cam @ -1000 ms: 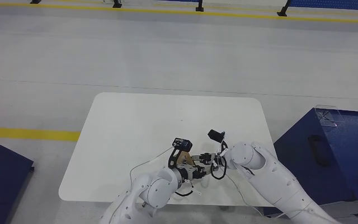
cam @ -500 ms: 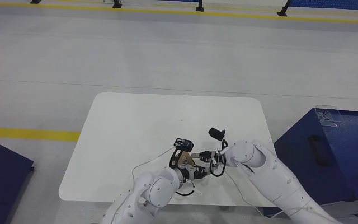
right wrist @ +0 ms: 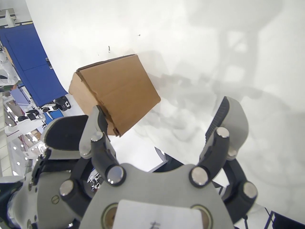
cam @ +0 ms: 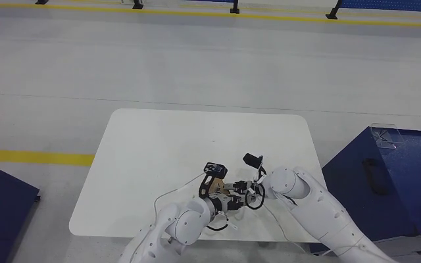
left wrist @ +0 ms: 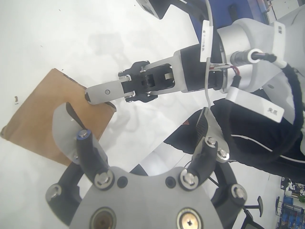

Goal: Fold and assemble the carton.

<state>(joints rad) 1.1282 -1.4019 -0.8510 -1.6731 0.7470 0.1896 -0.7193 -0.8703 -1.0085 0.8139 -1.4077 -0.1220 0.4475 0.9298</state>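
L gripper (left wrist: 134, 113) & R gripper (right wrist: 163, 107) both wide open, R finger (left wrist: 102, 94) on carton (right wrist: 114, 91) corner; squaring-up step, next prob push flaps shut

Nothing can be read. Print on a white cable tag (left wrist: 206, 39) and a white arm tag (left wrist: 272, 111), both beyond the carton (left wrist: 35, 110), is too small.

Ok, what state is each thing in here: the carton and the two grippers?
carton: formed into a box shape, lying on the table, clamped by neither gripper.
left gripper: open, fingers wide apart, one of them in front of the carton's face.
right gripper: open, one fingertip against the carton's edge, the other clear of it.
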